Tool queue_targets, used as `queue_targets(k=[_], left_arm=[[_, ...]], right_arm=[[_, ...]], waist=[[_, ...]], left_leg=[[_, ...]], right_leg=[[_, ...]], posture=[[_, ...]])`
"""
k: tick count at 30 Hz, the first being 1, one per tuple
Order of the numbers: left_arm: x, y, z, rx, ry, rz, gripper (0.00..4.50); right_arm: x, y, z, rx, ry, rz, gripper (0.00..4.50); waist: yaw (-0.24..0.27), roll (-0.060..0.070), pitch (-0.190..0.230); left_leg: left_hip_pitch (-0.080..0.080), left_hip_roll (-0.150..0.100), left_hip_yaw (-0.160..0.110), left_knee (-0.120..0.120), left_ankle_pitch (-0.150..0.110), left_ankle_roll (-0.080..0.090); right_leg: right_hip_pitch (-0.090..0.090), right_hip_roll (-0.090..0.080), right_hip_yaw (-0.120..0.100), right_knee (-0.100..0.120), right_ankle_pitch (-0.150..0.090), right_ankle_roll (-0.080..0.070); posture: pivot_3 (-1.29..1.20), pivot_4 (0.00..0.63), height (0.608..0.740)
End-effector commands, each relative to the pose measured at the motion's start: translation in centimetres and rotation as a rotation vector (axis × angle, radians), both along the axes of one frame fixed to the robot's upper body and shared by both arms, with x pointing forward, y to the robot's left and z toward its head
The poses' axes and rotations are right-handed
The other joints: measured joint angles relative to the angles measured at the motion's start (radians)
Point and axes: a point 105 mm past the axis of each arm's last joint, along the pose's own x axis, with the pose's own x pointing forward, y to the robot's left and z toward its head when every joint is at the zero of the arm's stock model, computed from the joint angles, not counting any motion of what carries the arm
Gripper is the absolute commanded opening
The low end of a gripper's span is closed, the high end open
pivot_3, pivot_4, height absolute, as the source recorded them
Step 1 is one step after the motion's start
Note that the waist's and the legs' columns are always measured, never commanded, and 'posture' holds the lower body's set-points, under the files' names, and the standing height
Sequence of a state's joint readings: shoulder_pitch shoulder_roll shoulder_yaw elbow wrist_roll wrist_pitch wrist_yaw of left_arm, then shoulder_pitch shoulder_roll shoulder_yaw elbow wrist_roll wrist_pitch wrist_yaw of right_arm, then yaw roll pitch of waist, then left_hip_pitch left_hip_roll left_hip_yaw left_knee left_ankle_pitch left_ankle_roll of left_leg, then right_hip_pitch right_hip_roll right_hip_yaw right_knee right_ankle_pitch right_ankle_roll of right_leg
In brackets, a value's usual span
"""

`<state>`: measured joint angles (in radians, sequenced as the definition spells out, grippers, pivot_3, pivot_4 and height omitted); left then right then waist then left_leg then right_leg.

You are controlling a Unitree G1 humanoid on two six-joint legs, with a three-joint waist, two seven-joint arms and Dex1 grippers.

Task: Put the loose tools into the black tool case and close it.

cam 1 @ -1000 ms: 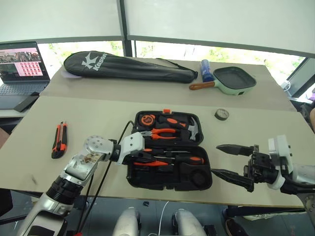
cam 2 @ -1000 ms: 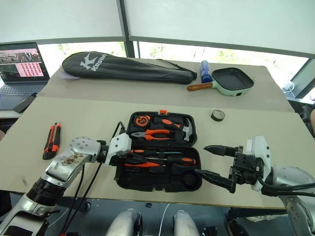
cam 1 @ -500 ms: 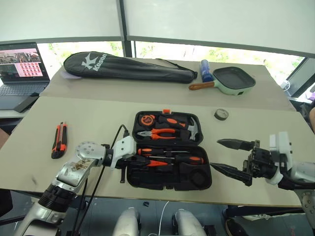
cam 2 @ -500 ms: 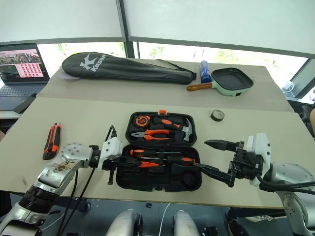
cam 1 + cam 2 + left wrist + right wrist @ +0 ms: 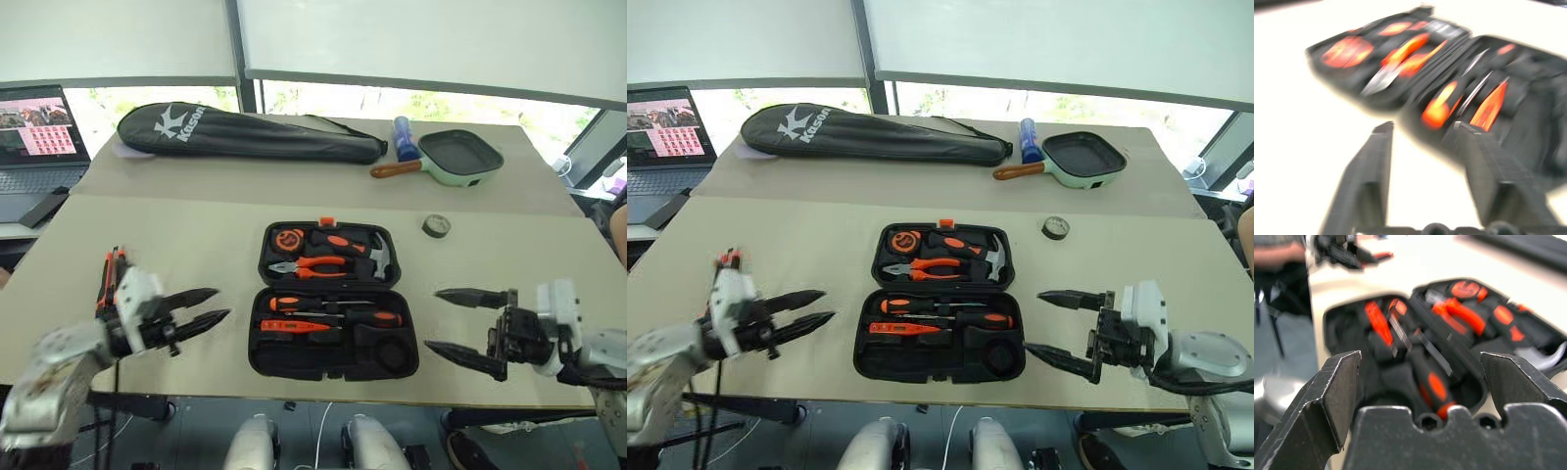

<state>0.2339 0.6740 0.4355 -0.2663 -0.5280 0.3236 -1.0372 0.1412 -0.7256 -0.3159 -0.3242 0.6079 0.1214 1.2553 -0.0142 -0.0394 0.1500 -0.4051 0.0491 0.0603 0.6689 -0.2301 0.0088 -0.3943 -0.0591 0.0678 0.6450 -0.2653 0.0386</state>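
Observation:
The black tool case (image 5: 263,354) lies open at the table's middle front. Its near half holds two orange-and-black screwdrivers (image 5: 290,304) and a slim all-orange tester (image 5: 291,326). My left gripper (image 5: 221,304) hovers left of the case, open and empty, pointing at it; the left wrist view shows its fingers (image 5: 1369,166) apart before the case (image 5: 1535,142). The utility knife (image 5: 108,272) lies on the table, partly hidden behind that hand. The dark tape roll (image 5: 437,226) sits right of the lid. My right gripper (image 5: 432,319) stands wide open and empty, right of the case.
The lid half holds pliers (image 5: 312,272), a hammer (image 5: 380,258) and a tape measure (image 5: 288,238). A black racket bag (image 5: 245,134), a green frying pan (image 5: 460,157) and a blue bottle (image 5: 402,138) lie at the back. A laptop (image 5: 39,132) stands far left.
My left gripper has drawn out of the case's near half, swung left, and opened. The right gripper has stayed where it was, open.

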Motion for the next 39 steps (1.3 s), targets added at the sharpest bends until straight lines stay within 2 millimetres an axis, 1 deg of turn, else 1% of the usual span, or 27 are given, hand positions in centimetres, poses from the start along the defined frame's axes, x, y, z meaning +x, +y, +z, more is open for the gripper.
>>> queue_targets(k=[1,2,3,4,6,9,10,11,12,13,15,17,22,24,25,26,28,31,35,37,39], left_arm=[[-1.8,3.6,0.9,0.011,-0.091,0.228,4.03],[-2.7,5.1,0.6,0.012,-0.090,0.319,4.31],[-3.8,6.5,0.2,0.008,-0.081,0.404,4.48],[-4.8,7.9,-0.1,0.008,-0.073,0.487,4.48],[-6.1,9.8,-0.5,-0.005,-0.056,0.597,4.48],[-7.5,11.4,-0.9,-0.041,-0.036,0.704,4.48],[-8.2,11.8,-1.1,-0.055,-0.024,0.734,4.48],[-8.7,12.0,-1.3,-0.073,-0.004,0.756,4.48],[-8.9,12.1,-1.4,-0.078,0.008,0.771,4.48],[-8.7,12.1,-1.3,-0.088,0.010,0.781,4.48],[-7.6,11.7,-0.7,-0.112,0.004,0.772,4.48],[-6.0,11.5,-0.1,-0.131,0.006,0.780,4.48],[0.1,12.0,2.0,-0.181,0.041,0.885,4.48],[2.4,12.0,2.0,-0.186,0.081,0.928,4.48],[3.4,11.7,1.9,-0.177,0.094,0.923,4.48],[4.5,11.7,1.4,-0.155,0.128,0.936,4.48],[5.8,11.7,0.8,-0.130,0.162,0.955,4.48],[7.1,11.9,0.4,-0.107,0.179,0.982,4.48],[7.6,10.9,-1.0,-0.068,0.259,0.936,4.48],[7.6,10.9,-1.5,-0.055,0.286,0.937,4.07],[7.5,10.8,-1.6,-0.051,0.293,0.930,3.50]], right_arm=[[0.1,-0.1,0.3,0.031,-0.124,0.004,4.50],[0.1,-0.1,0.2,0.062,-0.141,-0.004,4.50],[0.1,-0.1,-0.2,0.064,-0.140,-0.003,4.50],[0.0,0.3,-0.2,0.093,-0.139,0.010,4.50],[-0.1,0.8,0.0,0.136,-0.150,0.029,4.50],[-0.1,1.5,0.5,0.192,-0.157,0.039,4.50],[-0.3,1.9,0.9,0.242,-0.109,0.050,4.50],[-0.5,2.5,1.5,0.270,-0.133,0.066,4.50],[-0.8,3.0,1.9,0.291,-0.121,0.084,4.50],[-0.9,3.3,2.3,0.293,-0.148,0.092,4.50],[-0.8,3.7,2.7,0.291,-0.178,0.096,4.50],[-0.7,4.0,3.1,0.288,-0.197,0.100,4.50],[0.0,5.0,4.3,0.292,-0.222,0.117,4.50],[0.3,5.4,4.6,0.292,-0.224,0.121,4.50],[0.4,5.5,4.7,0.293,-0.225,0.123,4.50],[0.5,5.8,4.8,0.292,-0.225,0.127,4.50],[0.6,6.1,5.0,0.290,-0.226,0.134,4.50],[0.7,6.2,5.4,0.291,-0.231,0.129,4.50],[0.7,6.0,5.5,0.292,-0.232,0.102,4.50],[0.6,6.0,5.5,0.290,-0.229,0.098,4.50],[0.6,6.0,5.4,0.290,-0.228,0.096,4.50]], waist=[[0.002,0.000,0.000],[0.003,-0.001,0.000],[0.004,-0.001,0.000],[0.003,-0.001,0.000],[0.002,-0.001,0.000],[0.007,-0.001,0.000],[0.007,-0.001,0.000],[0.006,-0.001,0.000],[0.003,-0.001,0.000],[0.002,-0.001,0.000],[0.005,-0.002,0.000],[0.008,-0.003,-0.001],[0.021,-0.004,-0.001],[0.019,-0.005,-0.002],[0.017,-0.005,-0.002],[0.014,-0.005,-0.002],[0.003,-0.004,-0.002],[-0.003,-0.005,-0.001],[0.000,-0.005,-0.001],[0.001,-0.005,-0.001],[0.001,-0.005,-0.001]], left_leg=[[0.000,0.000,0.000,0.000,0.000,0.000],[0.000,0.000,0.000,0.000,0.000,0.000],[0.000,0.000,0.000,0.000,0.000,0.000],[0.001,0.000,0.000,0.000,0.000,0.000],[0.000,0.001,0.001,0.000,0.000,0.000],[0.000,0.001,0.000,0.000,0.000,0.000],[0.001,0.001,0.000,0.000,0.000,0.000],[0.000,0.001,0.000,0.000,0.000,-0.001],[0.000,0.001,0.001,0.000,0.000,-0.001],[0.000,0.002,0.001,0.000,0.000,-0.001],[0.000,0.002,0.001,-0.001,0.000,-0.001],[0.000,0.002,0.000,-0.001,0.000,-0.001],[0.000,0.001,0.001,-0.001,0.000,-0.002],[-0.001,0.000,0.001,0.000,0.001,-0.002],[0.000,0.000,0.001,-0.001,0.001,-0.002],[0.000,0.000,0.000,-0.001,0.001,-0.002],[-0.001,0.000,0.001,-0.001,0.000,-0.003],[-0.003,-0.001,0.001,-0.002,0.000,-0.003],[-0.004,0.000,0.001,-0.004,0.000,-0.003],[-0.004,0.000,0.001,-0.004,0.000,-0.003],[-0.003,0.000,0.001,-0.004,0.000,-0.003]], right_leg=[[0.000,0.000,0.000,0.000,0.000,0.000],[0.000,0.000,0.000,0.000,0.000,0.000],[0.000,0.000,0.000,-0.001,0.000,0.000],[0.001,-0.001,0.000,-0.001,0.000,0.000],[0.000,-0.001,0.000,-0.001,-0.001,-0.001],[0.000,-0.001,-0.001,-0.001,-0.001,-0.002],[0.000,-0.001,-0.001,-0.001,-0.001,-0.003],[-0.001,-0.002,-0.001,-0.001,-0.003,-0.005],[-0.001,-0.002,-0.001,-0.001,-0.003,-0.005],[-0.001,-0.002,-0.001,-0.001,-0.003,-0.005],[-0.002,-0.002,-0.001,-0.001,-0.003,-0.005],[-0.005,-0.002,-0.002,-0.001,-0.002,-0.005],[-0.008,-0.002,-0.002,0.002,0.000,-0.003],[-0.007,-0.001,-0.002,0.003,0.000,-0.003],[-0.004,0.000,-0.002,0.003,0.001,-0.003],[-0.003,0.000,-0.002,0.003,0.001,-0.003],[-0.005,0.000,-0.001,0.003,0.001,-0.003],[-0.008,0.001,-0.001,0.003,0.002,-0.003],[-0.009,0.001,-0.001,0.003,0.002,-0.004],[-0.009,0.000,-0.001,0.003,0.002,-0.004],[-0.009,0.000,-0.001,0.003,0.002,-0.004]], posture=[[0.00,0.150,0.740],[0.00,0.150,0.740],[0.00,0.150,0.740],[0.00,0.150,0.740],[0.00,0.150,0.740],[0.00,0.150,0.740],[0.00,0.150,0.740],[0.00,0.150,0.740],[0.00,0.150,0.740],[0.00,0.150,0.740],[0.00,0.150,0.740],[0.00,0.150,0.740],[0.00,0.150,0.740],[0.00,0.150,0.740],[0.00,0.150,0.740],[0.00,0.150,0.740],[0.00,0.150,0.740],[0.00,0.150,0.740],[0.00,0.150,0.740],[0.00,0.150,0.740],[0.00,0.150,0.740]])
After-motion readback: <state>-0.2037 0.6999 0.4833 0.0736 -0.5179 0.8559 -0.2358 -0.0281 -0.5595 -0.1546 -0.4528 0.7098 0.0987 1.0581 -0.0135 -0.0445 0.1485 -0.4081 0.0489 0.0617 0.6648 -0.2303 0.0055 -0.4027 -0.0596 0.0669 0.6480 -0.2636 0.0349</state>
